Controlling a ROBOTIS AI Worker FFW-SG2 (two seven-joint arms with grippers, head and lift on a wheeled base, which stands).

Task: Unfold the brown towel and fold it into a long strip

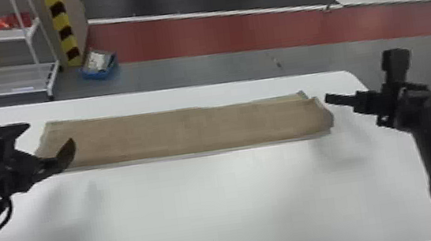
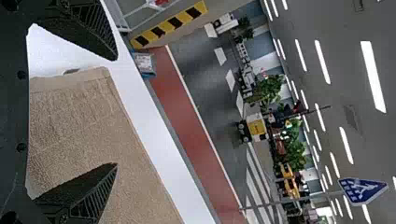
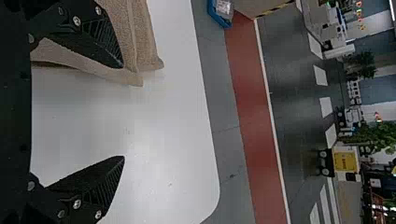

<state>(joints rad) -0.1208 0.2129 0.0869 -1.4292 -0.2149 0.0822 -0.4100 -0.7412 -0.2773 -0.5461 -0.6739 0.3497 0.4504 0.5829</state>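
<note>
From the robot's head, we look forward and steeply down, from high enough to take in most of the white, round-cornered table (image 1: 199,212) and the whole brown cloth towel (image 1: 188,131). From the left wrist, sideways, we look low and close across the towel's left end, out to the long white ceiling lights (image 2: 373,74). From the right wrist, also sideways, we look close over its right end and the bare tabletop beyond. All three views share the towel, table, dull red floor band (image 1: 215,36) and blue open box (image 1: 95,75); both wrist views share the distant yellow-and-white cart (image 2: 256,127).
</note>
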